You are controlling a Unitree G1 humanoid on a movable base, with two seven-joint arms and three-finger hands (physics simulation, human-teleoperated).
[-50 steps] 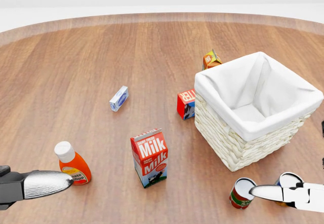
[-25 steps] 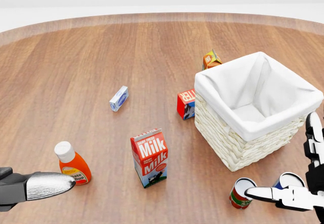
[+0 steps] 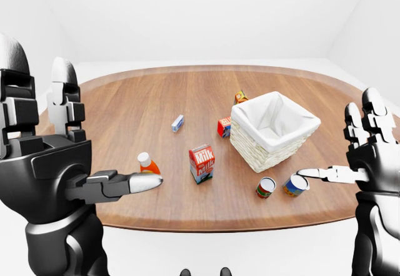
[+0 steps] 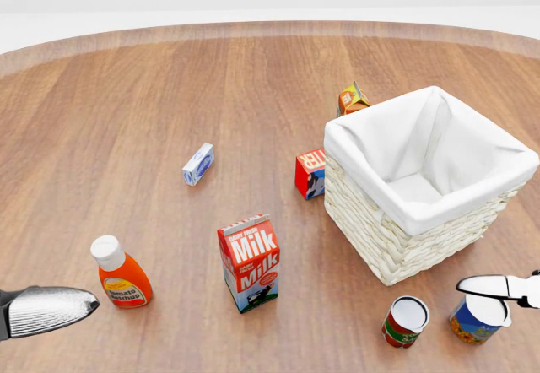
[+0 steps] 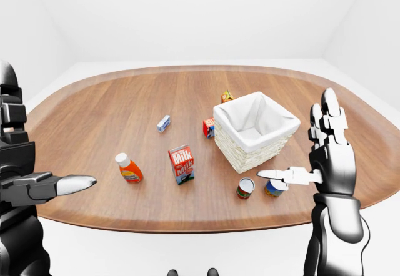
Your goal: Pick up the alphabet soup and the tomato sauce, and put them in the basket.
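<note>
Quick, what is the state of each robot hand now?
Left robot hand: open, holding nothing.
Right robot hand: open, holding nothing, one finger out above the blue can.

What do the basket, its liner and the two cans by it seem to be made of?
Basket: pale woven wicker, judging by the ribbed weave on its walls. Liner: white cloth, folded softly over the rim. Cans: probably metal with printed paper labels; their tops look flat and light grey.

An oval wooden table [image 4: 126,120] is carrying a lined basket [image 4: 422,187]. At the basket's six o'clock two cans are standing, red [image 4: 405,321] and blue [image 4: 478,318]; at nine, a milk carton [image 4: 251,262], a bottle [image 4: 122,272] and small boxes.
</note>
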